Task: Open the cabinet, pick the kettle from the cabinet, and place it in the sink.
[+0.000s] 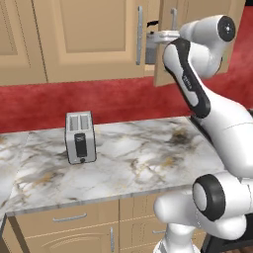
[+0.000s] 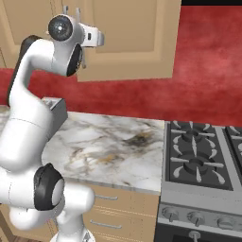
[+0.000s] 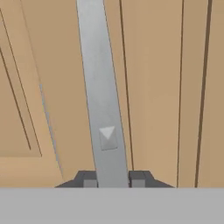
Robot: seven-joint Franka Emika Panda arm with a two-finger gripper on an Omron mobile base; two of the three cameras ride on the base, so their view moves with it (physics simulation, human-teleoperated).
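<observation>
A: Going left to right, what stood around the gripper (image 3: 112,180)?

B: Well off to its left and far below, the toaster (image 1: 80,137) sat on the marble counter (image 1: 138,163). Just left of it hung the closed door's bar handle (image 1: 140,34). The gripper itself was clamped on the right door's handle (image 3: 101,87), a finger (image 3: 138,178) pressed to each side of the bar.

A: And the cabinet (image 1: 84,37)?

B: Its right door (image 1: 170,54) stood ajar. In the gap, just left of the hand, something grey with a dark arch showed, probably the kettle (image 1: 150,44), though mostly hidden.

A: How would it handle?

B: My guess: rigid metal, light if empty, smooth and slippery on the dome. The arched handle on top looked the safest hold. The sink wasn't anywhere nearby to judge
</observation>
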